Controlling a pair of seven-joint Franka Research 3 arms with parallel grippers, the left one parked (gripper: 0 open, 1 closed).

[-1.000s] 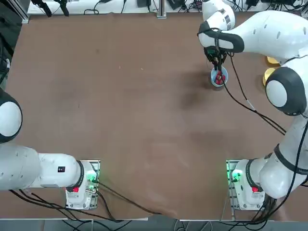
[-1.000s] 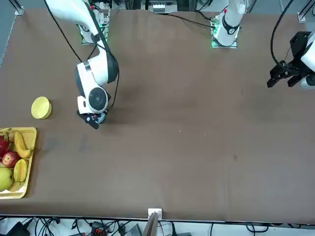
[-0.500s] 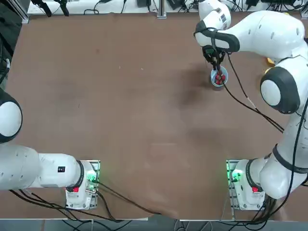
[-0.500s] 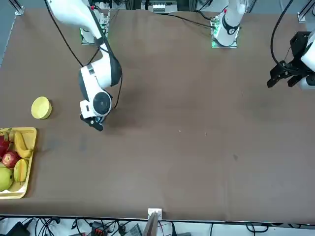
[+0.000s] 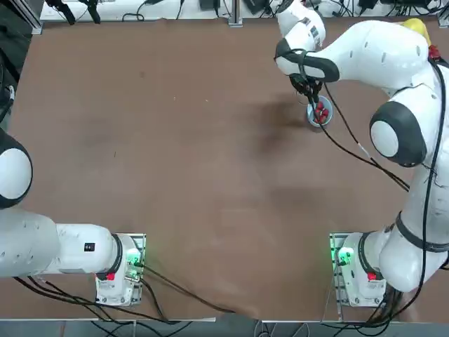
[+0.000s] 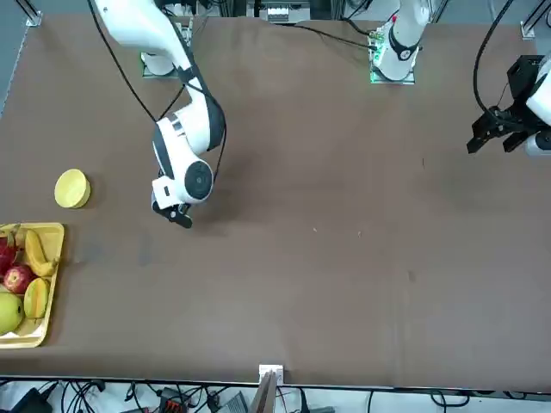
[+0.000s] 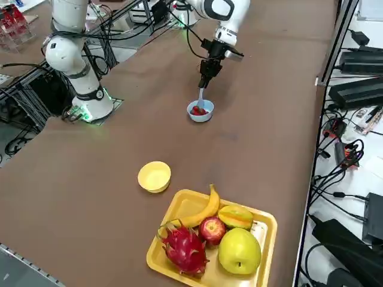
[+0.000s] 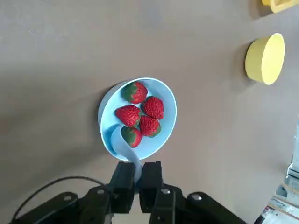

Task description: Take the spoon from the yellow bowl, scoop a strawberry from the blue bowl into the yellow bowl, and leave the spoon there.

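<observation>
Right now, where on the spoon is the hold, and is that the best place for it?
The right gripper is shut on the spoon at its handle end, from above. That suits it: the handle rises clear of the blue bowl, leaving the spoon's bowl free among the strawberries.

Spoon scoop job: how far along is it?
Done: the spoon is out of the yellow bowl, which sits empty. In hand: the right gripper is shut on the spoon's handle, its scoop end inside the blue bowl beside five strawberries; none looks loaded. Left: lift one strawberry, carry it to the yellow bowl, tip it in and leave the spoon there.
</observation>
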